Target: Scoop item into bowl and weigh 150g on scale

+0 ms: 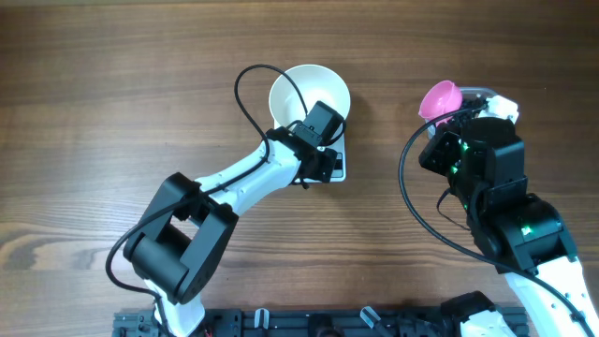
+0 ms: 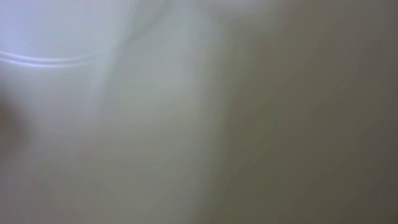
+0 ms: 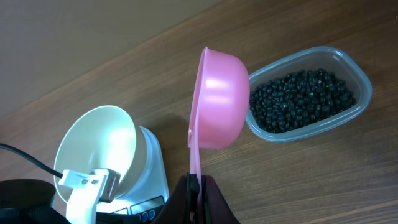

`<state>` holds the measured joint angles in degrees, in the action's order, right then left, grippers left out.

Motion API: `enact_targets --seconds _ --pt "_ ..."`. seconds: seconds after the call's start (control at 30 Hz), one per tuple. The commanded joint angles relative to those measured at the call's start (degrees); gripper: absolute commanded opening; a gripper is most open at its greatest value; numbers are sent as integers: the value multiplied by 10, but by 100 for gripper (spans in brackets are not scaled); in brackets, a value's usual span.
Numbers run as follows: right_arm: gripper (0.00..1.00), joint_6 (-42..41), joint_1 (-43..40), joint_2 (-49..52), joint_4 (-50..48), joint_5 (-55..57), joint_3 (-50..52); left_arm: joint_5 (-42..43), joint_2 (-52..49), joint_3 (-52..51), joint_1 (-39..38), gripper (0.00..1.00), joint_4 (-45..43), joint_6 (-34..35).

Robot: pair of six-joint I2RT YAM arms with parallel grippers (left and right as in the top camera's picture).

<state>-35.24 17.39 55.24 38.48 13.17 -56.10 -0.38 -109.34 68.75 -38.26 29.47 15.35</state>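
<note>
The right fingers (image 3: 216, 205) clamp the handle of the pink plastic scoop (image 3: 217, 99), which is tipped on edge. The left fingers (image 3: 87, 186) are closed at the button panel in front of the round white bowl (image 3: 93, 143), which looks empty and sits on the flat white scale (image 3: 155, 180). The tiny black beads (image 3: 301, 93) lie in a clear plastic tub (image 3: 367, 84) right of the bowl. A scoop tilted this far would likely spill beads onto the tabletop (image 3: 311, 180), and any left-arm pressure on the bowl would likely skew the reading.
</note>
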Motion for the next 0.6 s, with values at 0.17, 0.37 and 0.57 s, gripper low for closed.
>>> enact_targets --seconds 0.17,0.37,0.57 --pt "5 9 -2 0 -3 15 -12 5 -29 6 -4 4 -2 5" --pt "4 19 -2 0 -3 14 -12 -28 -30 6 -4 4 -2 5" --pt "4 22 -2 0 -3 14 -12 -36 -22 7 -4 4 -2 0"
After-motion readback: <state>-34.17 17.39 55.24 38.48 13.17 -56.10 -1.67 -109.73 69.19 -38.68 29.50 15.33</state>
